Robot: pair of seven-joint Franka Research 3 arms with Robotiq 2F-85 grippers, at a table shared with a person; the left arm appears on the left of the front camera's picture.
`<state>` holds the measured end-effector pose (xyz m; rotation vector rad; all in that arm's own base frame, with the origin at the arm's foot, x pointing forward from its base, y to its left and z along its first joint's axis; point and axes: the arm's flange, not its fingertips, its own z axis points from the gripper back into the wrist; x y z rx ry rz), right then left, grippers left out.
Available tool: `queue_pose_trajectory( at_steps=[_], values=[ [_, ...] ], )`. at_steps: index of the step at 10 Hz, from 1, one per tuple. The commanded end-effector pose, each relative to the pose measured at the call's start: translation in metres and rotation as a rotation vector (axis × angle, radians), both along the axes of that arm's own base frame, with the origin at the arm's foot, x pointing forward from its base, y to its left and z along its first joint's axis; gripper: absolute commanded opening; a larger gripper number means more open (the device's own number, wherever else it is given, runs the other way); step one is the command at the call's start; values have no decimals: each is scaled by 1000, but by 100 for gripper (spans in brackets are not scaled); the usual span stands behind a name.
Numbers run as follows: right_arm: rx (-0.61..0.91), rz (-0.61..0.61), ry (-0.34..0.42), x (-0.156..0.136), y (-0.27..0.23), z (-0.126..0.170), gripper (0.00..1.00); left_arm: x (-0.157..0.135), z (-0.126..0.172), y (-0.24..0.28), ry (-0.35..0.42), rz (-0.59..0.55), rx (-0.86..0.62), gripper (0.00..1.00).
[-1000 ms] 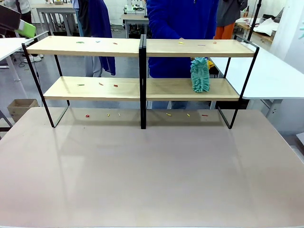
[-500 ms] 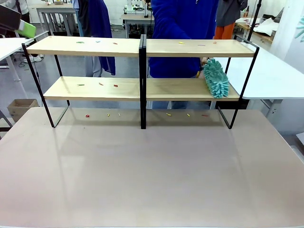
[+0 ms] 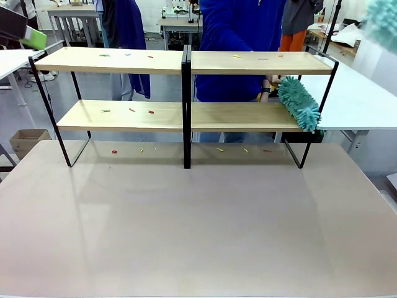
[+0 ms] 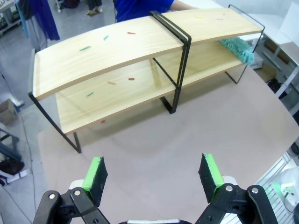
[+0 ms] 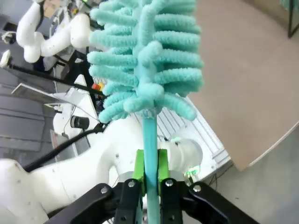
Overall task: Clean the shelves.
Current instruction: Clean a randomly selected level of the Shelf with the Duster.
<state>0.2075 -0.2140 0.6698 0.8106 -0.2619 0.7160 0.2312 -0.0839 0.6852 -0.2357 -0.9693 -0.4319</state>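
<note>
Step in hand: dusting the shelves (image 3: 124, 115). The person's hand (image 3: 268, 89) seems closed on the handle of a teal duster (image 3: 299, 102), whose head lies at the right end of the lower board.
Right gripper (image 5: 150, 167): pressed tight on the stem of a second duster (image 5: 147, 56), held high, apart from the rack.
Left gripper (image 4: 152, 164): spread, holding nothing, above the table (image 4: 154, 135).
Next move: I'd guess lower that second duster to a board and sweep off the coloured scraps (image 3: 149, 112).
Surface and room: the rack stands at the far side of a pale, matte tabletop, with workbenches behind.

front: faces shelves (image 3: 111, 61) across table (image 3: 198, 223) | left wrist: high, down on same shelves | right wrist: close along duster (image 5: 145, 60)
</note>
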Motion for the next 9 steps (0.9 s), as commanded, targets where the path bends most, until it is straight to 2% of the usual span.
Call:
queue_pose_trajectory(
  at_steps=[1,2,3,4,5,9],
  values=[
    [-95,-129,-23,40,75,27,13,0,0,0,-1,-5,1,100],
    [-177,-157,-74,49,119,42,13,0,0,0,-1,-5,1,100],
    [-295,-228,-75,56,157,47,13,0,0,0,-1,-5,1,100],
    [-394,-210,-104,58,179,41,13,0,0,0,-1,-5,1,100],
    [-181,-123,-76,65,129,54,13,0,0,0,-1,-5,1,100],
    [-181,-123,-76,65,129,54,13,0,0,0,-1,-5,1,100]
  ],
)
